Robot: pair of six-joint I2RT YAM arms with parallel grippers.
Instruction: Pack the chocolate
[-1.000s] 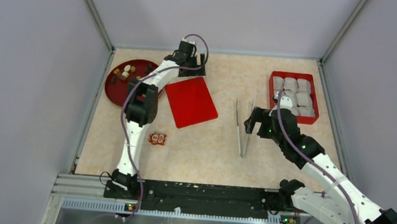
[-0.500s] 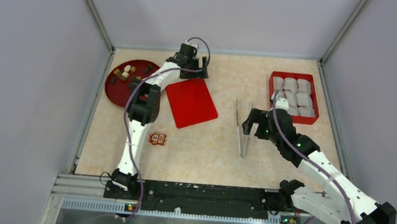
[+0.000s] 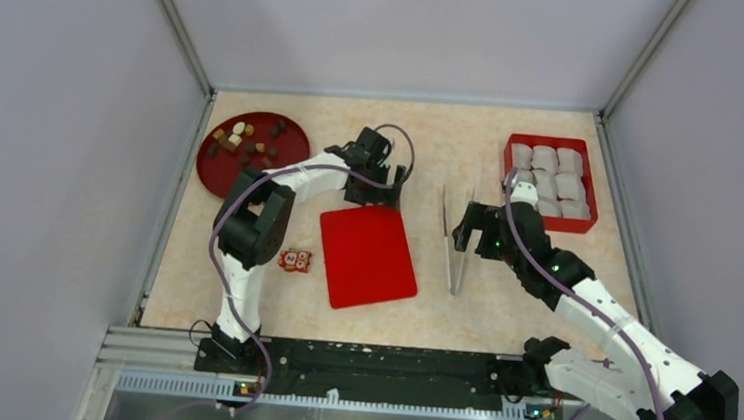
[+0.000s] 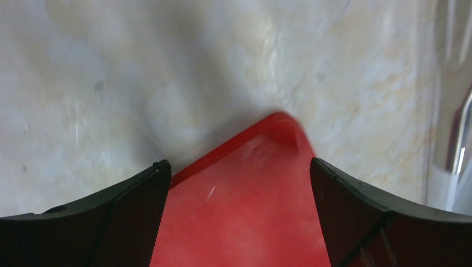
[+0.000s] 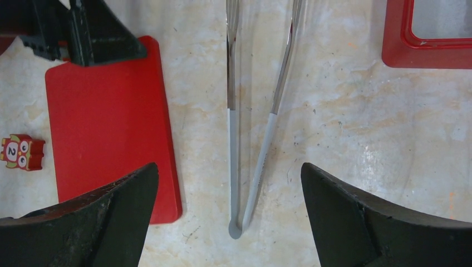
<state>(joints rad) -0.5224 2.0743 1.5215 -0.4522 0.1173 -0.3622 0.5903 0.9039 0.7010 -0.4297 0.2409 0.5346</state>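
Far left, the round red plate sits against the table's left edge, and the chocolate is all on it – small dark chunks with a few tan and white ones, scattered over its far half. Near the plate, toward the arm bases, a little red-orange owl block sits on the tabletop.

Next comes the left gripper, poised at the far edge of the flat red lid. In its wrist view the jaws are spread wide, with one rounded corner of the lid between them. Nothing is clamped, and I cannot tell whether the fingertips press on the lid.

At centre, long metal tweezers lie on the table, their joined grey end toward the bases and their tips pointing away.

The right gripper hangs right over them. Its fingers are fully apart – the wrist view shows the tweezers running straight down the gap, with nothing gripped.

Far right, the red box stands at the back corner, filled with white crinkled paper cups in rows.
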